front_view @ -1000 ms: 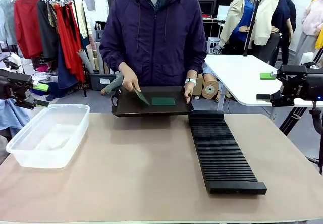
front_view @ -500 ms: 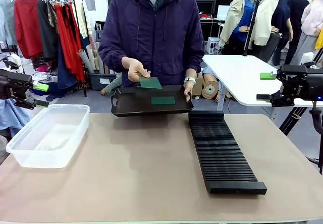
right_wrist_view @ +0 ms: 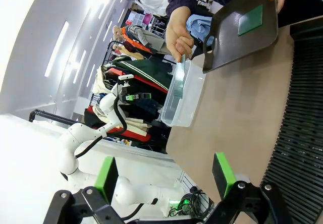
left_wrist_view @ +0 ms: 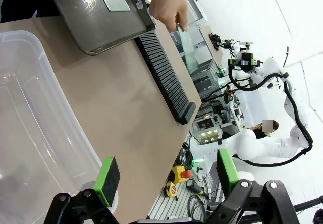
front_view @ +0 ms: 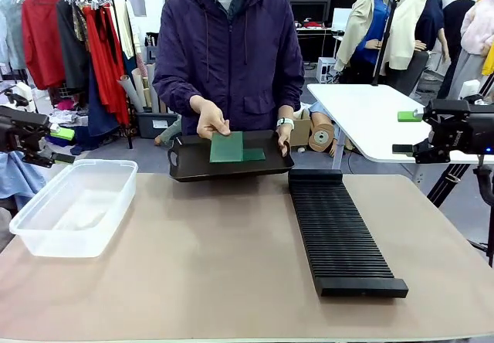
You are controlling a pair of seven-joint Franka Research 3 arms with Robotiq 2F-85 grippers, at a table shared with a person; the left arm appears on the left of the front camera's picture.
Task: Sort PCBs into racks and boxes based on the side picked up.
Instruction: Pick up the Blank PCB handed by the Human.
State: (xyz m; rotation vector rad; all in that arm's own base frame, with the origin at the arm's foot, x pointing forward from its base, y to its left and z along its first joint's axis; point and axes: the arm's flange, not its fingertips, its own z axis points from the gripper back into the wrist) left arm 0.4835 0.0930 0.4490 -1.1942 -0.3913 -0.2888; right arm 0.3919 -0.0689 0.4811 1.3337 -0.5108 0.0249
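A person's hand (front_view: 210, 119) holds one green PCB (front_view: 227, 147) above a shallow black tray (front_view: 231, 169), tilted with its face toward me. A second PCB (front_view: 254, 154) lies flat in the tray, also seen as the PCB (right_wrist_view: 250, 20) and the PCB (left_wrist_view: 115, 1). The long black slotted rack (front_view: 340, 235) lies right of centre. The clear box (front_view: 73, 204) stands at the left. My left gripper (front_view: 60, 146) hovers open above the box's far left, its jaws apart and holding nothing (left_wrist_view: 166, 176). My right gripper (front_view: 405, 132) hangs open off the table's right side (right_wrist_view: 165, 176).
The person's other hand (front_view: 285, 134) steadies the tray at the table's far edge. A white table (front_view: 370, 115) stands behind at the right and a clothes rail (front_view: 69, 34) behind at the left. Bare brown tabletop (front_view: 208, 258) lies between box and rack.
The person picked a PCB up from the tray, raised it and turned it, and now holds it lower with its face toward me. Both arms stayed still.
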